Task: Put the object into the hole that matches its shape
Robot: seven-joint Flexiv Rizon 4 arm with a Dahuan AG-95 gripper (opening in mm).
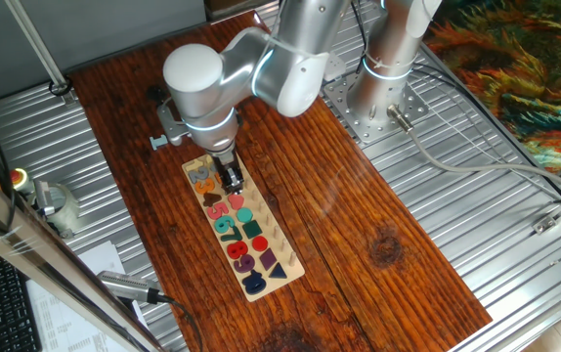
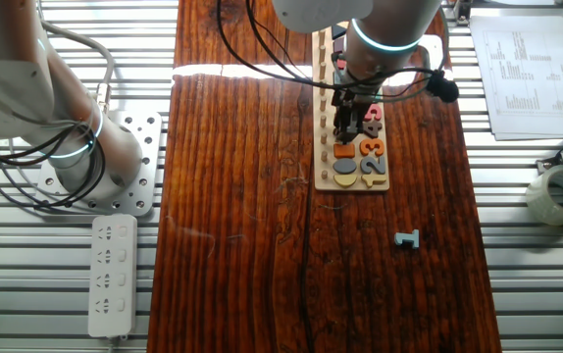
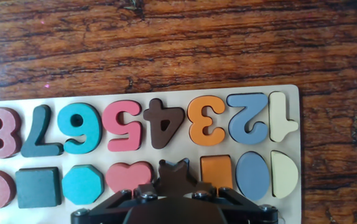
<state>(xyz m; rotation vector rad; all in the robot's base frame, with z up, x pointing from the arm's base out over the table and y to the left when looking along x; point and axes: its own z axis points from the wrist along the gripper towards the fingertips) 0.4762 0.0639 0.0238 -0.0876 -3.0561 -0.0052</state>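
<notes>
Star: the star (image 3: 175,173) sits in the board's (image 3: 166,93) shape row, between the pink heart (image 3: 129,177) and the orange rectangle (image 3: 216,171). It looks dark in my shadow.
Star from hand: it is straight under my hand (image 3: 177,190) in the hand view. Its far points show just past my fingers and its near part is hidden by them. There is no offset to left or right that I can see.
Hole: I cannot see it. The star covers the gap in the row where I judge the hole to be.
Key relation: what matters is how the star's points line up with the hole's. Two points aim at the number row, square to the board as far as I can tell.
Seated or not: I cannot tell whether the star is lying flush in the hole or riding on its rim.
Hand state: both fixed views show my hand low over the board, fingers down. None of the views shows whether I am clamped on the star or have let go of it.
Next move, as I judge it: a short straight press or a release, with no sideways travel.
</notes>
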